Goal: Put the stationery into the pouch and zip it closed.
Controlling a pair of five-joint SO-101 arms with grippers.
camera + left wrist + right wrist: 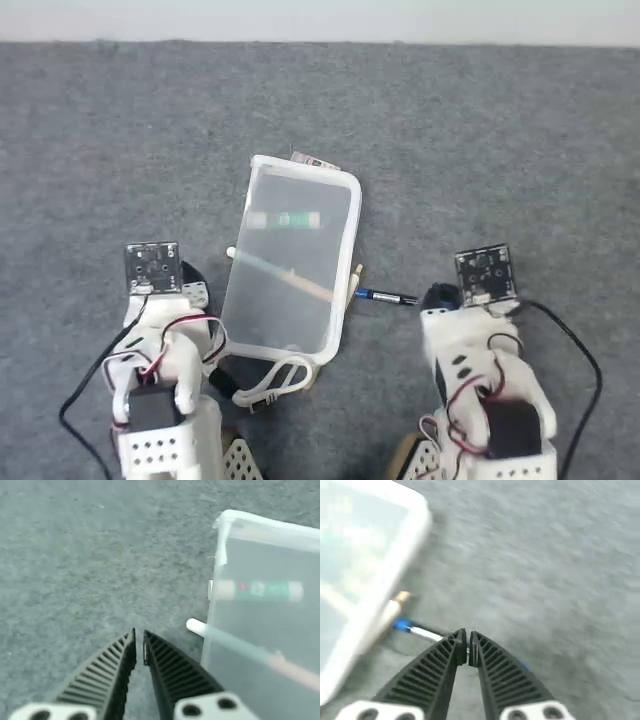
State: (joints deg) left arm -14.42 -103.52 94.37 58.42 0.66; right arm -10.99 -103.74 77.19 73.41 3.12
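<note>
We look down on a grey, carpet-like table [500, 130] with the translucent white pouch [268, 322] lying flat near its middle, between the two arms and a little ahead of them. Its long side is tilted slightly, and its looped strap [277, 384] trails off the near end. The left arm [160, 385] sits low at the pouch's near-left corner, its wrist bent down toward the table. The right arm [485, 390] is folded the same way on the other side. The left gripper [139, 636] hovers over bare carpet just beside the pouch, its jaws pressed almost together on nothing. The right gripper [468, 639] is shut on nothing by one end of the blue pen [386, 297] – the pen lies on the table, its other end touching the pouch's right edge. Under the pouch we see a green-labelled stick [261, 590] and a slanting pencil [300, 283], and a white tip [195, 626] pokes out from the left edge.
</note>
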